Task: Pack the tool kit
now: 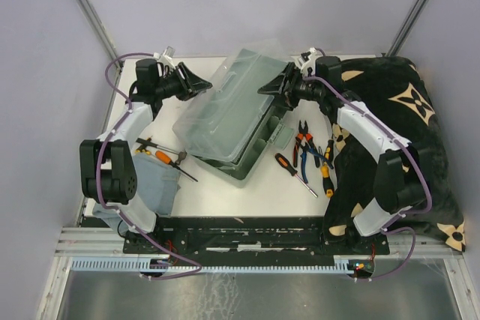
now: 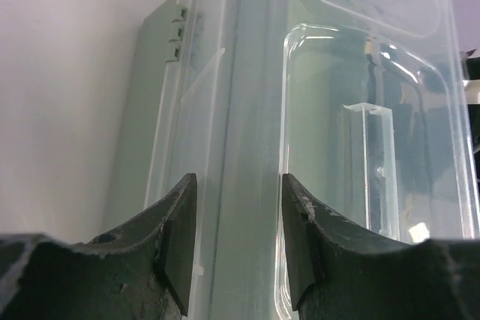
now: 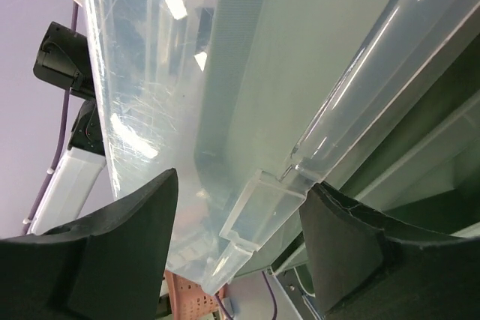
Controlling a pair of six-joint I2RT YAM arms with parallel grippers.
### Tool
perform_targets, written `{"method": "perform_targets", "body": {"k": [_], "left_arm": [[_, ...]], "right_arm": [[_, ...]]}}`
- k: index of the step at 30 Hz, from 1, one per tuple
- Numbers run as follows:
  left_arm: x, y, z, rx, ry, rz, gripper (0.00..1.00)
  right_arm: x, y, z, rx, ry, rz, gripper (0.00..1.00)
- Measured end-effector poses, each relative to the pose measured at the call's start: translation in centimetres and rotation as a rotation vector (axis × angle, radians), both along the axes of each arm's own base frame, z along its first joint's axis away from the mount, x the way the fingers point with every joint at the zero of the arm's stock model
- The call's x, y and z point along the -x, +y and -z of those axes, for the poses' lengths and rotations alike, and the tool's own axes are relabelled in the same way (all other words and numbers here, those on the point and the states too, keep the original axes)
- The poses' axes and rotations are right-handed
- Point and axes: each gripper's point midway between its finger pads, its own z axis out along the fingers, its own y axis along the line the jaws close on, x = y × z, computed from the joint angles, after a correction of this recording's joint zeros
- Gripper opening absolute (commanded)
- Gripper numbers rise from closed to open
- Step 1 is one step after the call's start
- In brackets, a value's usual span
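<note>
Centrally on the white table (image 1: pixel 225 200) we see the pale grey-green rectangular toolbox (image 1: pixel 251 157), set at a slant, with its translucent plastic lid (image 1: pixel 229 106) over it.

The left gripper (image 1: pixel 204 84) meets the lid's far-left end. In the left wrist view its two dark fingers (image 2: pixel 180 237) are parted a moderate way, and the lid's edge (image 2: pixel 240 110) runs between them. We cannot tell whether the pads press on it.

The right gripper (image 1: pixel 265 88) sits at the lid's far-right end. In the right wrist view its fingers (image 3: pixel 135 237) stand wide apart, and a clear tab of the lid (image 3: pixel 259 207) lies between them with a gap on the left side only, so nothing is gripped.

Left of the box, a small hammer (image 1: pixel 182 158) and an orange-handled screwdriver (image 1: pixel 161 157) lie by a folded grey-blue cloth (image 1: pixel 157 181).

Right of the box, red-handled pliers (image 1: pixel 302 137), blue-handled pliers (image 1: pixel 309 157) and an orange-and-black screwdriver (image 1: pixel 288 165) lie loose on the table, beside a black blanket with beige flower marks (image 1: pixel 397 110).
</note>
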Motion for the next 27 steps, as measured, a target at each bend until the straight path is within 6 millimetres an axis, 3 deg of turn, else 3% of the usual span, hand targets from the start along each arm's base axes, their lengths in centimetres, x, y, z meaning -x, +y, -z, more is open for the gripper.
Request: {"method": "perform_targets", "body": {"k": [6,13,21,27], "left_arm": [[-0.2,1.1,0.3,-0.022,0.063,-0.041,0.59],[-0.6,3.9,1.3,-0.011,0.12,-0.084,0.59],[-0.9,5.0,1.7,0.008,0.129,-0.088,0.59],[-2.1,8.2,2.9,0.03,0.147,-0.145,0.6]], "right_arm": [[-1.6,0.7,-3.0,0.002,-0.024,-0.009,0.74],[-1.7,4.2,-6.6,0.011,-0.115,-0.075,0.76],[-1.9,5.8,-8.0,0.113,-0.142,-0.052,0.79],[-2.8,8.3,-8.7,0.209,-0.169,-0.036,0.79]]}}
